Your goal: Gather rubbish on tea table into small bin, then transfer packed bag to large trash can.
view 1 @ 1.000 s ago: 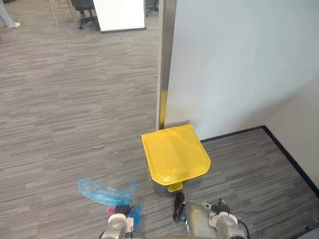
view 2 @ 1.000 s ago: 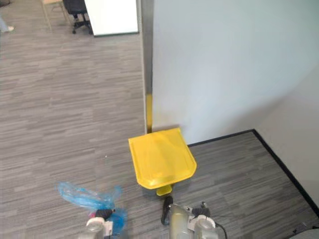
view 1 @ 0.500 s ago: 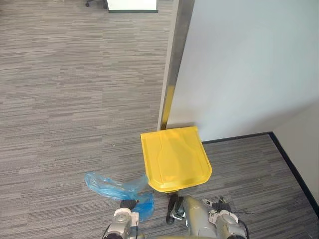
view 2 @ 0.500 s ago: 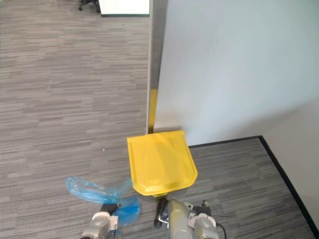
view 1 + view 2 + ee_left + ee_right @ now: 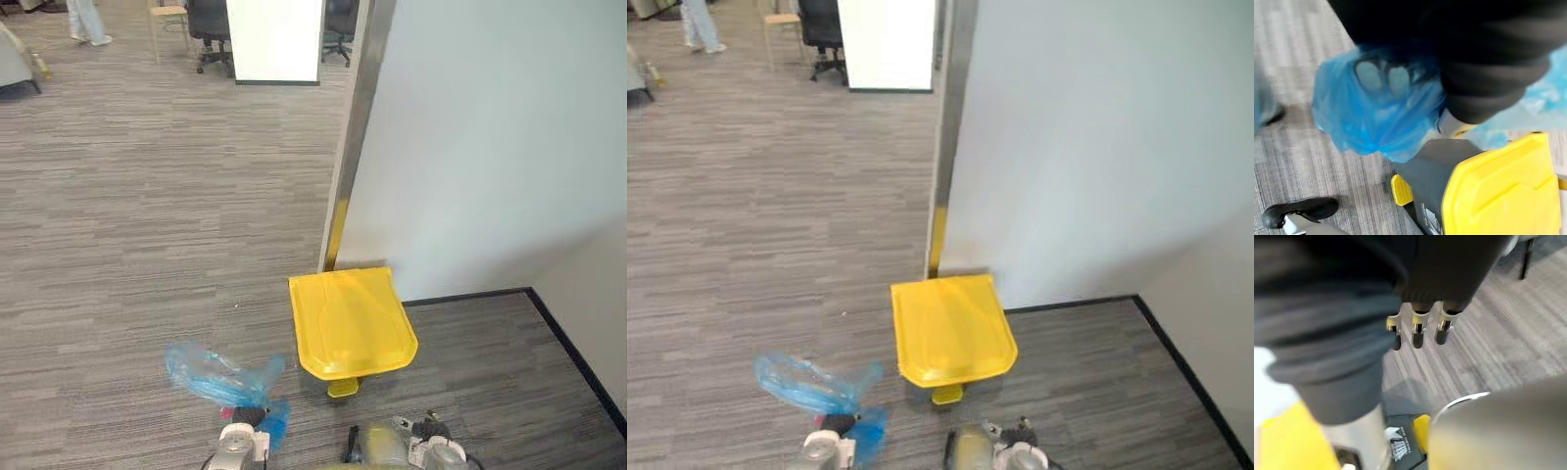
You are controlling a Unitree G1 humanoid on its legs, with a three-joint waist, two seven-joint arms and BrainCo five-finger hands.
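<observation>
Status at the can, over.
Left robot hand grips blue bag. Right robot hand open, empty. Yellow can ahead, lid down, pedal toward us.

We see blue bag (image 5: 217, 376): thin, see-through, crinkly plastic, bunched up, one floppy end sticking out sideways. Bag up off floor, top scrunched in left hand (image 5: 1481, 81); we spot pale fingers (image 5: 1370, 76) through plastic. We see big trash can (image 5: 1425, 166): grey body, yellow lid (image 5: 353, 323) shut on top, small yellow foot pedal (image 5: 343, 388) at front. Can stands upright on floor, back against white wall. Bag near can, on its left side, not touching.
</observation>
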